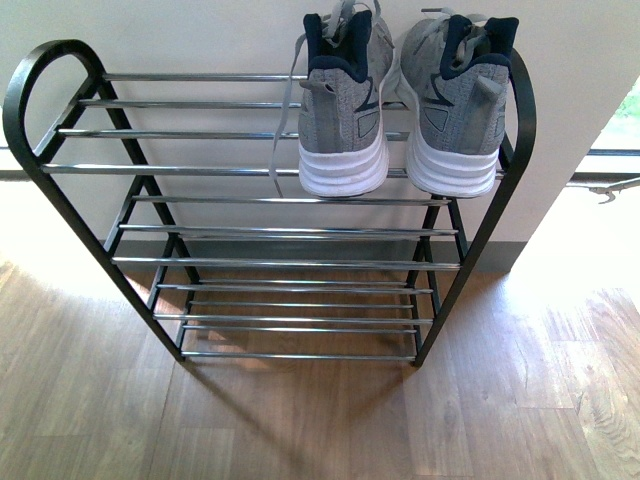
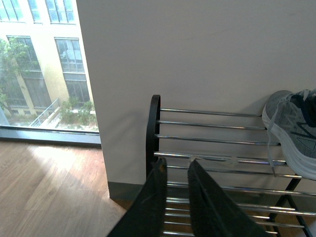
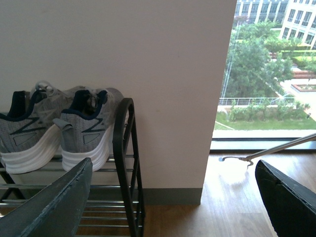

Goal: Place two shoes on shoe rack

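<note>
Two grey knit sneakers with white soles stand side by side on the top shelf of the shoe rack (image 1: 200, 105), at its right end, heels toward me: the left shoe (image 1: 343, 100) and the right shoe (image 1: 457, 100). A grey lace hangs down from the left one. In the right wrist view both shoes (image 3: 84, 131) sit beside the rack's black end frame (image 3: 126, 163). My right gripper (image 3: 173, 173) is open and empty, off the rack's right end. My left gripper (image 2: 175, 165) is slightly open and empty, before the rack's left end (image 2: 154, 133); one shoe (image 2: 291, 128) shows at the edge.
The rack stands against a white wall (image 1: 200, 30) on a wooden floor (image 1: 300, 420). Lower shelves (image 1: 290, 265) hold nothing. Windows flank the wall on both sides. A thin metal rod with a hook (image 3: 247, 158) lies over the floor to the right.
</note>
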Controlling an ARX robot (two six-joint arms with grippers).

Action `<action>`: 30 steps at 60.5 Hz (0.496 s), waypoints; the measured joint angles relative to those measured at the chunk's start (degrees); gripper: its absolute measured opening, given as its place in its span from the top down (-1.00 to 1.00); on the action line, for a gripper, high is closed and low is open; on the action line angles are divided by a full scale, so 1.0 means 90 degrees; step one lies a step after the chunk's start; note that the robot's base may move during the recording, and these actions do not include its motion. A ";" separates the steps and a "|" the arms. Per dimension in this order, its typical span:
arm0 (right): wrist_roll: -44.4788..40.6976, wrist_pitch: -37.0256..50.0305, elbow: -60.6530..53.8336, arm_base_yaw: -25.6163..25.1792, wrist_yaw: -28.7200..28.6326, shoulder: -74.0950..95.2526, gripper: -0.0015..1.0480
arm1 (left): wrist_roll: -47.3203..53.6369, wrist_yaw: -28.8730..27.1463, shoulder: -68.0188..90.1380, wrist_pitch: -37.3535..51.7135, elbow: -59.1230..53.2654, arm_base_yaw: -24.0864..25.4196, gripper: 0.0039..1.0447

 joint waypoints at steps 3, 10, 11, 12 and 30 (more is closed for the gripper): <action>0.0000 0.0000 0.0000 -0.0005 -0.0007 0.0000 -0.82 | 0.0000 -0.0010 0.0000 0.0000 0.0000 0.0000 0.39; 0.0000 0.0000 0.0000 -0.0007 -0.0005 0.0000 -0.82 | 0.0000 -0.0007 0.0000 0.0000 0.0000 0.0000 0.02; 0.0000 0.0000 0.0000 -0.0007 -0.0005 0.0000 -0.82 | 0.0000 -0.0007 0.0000 0.0000 0.0000 0.0000 -0.05; 0.0002 0.0000 0.0000 -0.0005 -0.0002 0.0000 -0.82 | 0.0000 -0.0010 0.0000 0.0000 0.0000 0.0000 -0.12; 0.0000 -0.0012 0.0000 -0.0007 0.0017 0.0000 -0.82 | 0.0015 0.0012 -0.0002 0.0000 0.0000 0.0010 -0.82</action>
